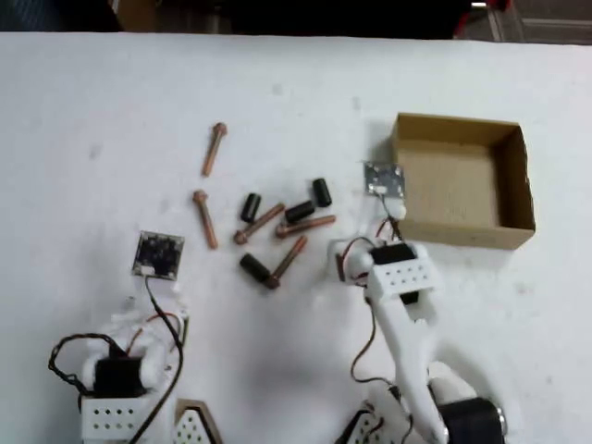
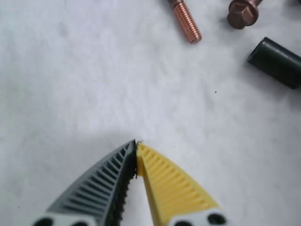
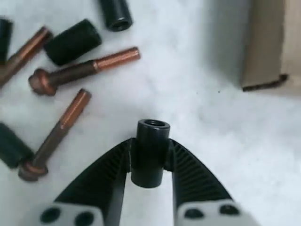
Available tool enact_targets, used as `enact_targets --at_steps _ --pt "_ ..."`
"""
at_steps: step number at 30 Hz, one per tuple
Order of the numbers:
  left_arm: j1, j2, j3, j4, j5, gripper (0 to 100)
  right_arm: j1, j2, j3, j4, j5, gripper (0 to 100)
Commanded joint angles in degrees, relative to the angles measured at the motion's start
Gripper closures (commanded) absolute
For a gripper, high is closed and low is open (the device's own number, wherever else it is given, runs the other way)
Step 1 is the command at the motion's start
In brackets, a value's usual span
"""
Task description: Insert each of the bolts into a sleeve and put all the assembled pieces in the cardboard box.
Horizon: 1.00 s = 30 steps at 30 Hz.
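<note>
The right gripper (image 3: 150,145) was seen clamped on a black sleeve (image 3: 152,128), which was held lengthwise between the two black fingers (image 3: 106,176), its open end reaching past the tips. In the high view the right arm (image 1: 400,273) was stretched toward twelve o'clock from the near edge of the white table (image 1: 92,92). The cardboard box (image 1: 462,222) was found just beside it, at about one o'clock of the wrist.

The loose parts were spread near the table's middle, at about nine o'clock of that arm. Three bolts (image 1: 306,225) and four more sleeves (image 1: 250,207) were bunched together, with one bolt lying against a sleeve at the bunch's six o'clock side. Two further bolts were set apart from the bunch, at its ten o'clock.

The left gripper (image 2: 136,147) was seen clenched and empty, its grey and yellow fingertips (image 2: 150,157) touching above the table. The left arm (image 1: 116,388) was placed at the table's seven o'clock corner, well apart from the box.
</note>
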Motion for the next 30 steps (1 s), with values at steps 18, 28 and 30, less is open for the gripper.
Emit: enact_targets --at_steps 18,28,30 --pt "-0.04 -0.4 -0.18 0.26 0.53 98 -2.42 -4.7 3.16 4.35 29.71 88.2" --pt "-0.04 -0.4 -0.18 0.26 0.53 98 -2.42 9.89 -4.75 6.81 30.07 87.9" --pt "-0.04 -0.4 -0.18 0.26 0.53 98 -2.42 11.82 -5.98 6.81 30.07 88.2"
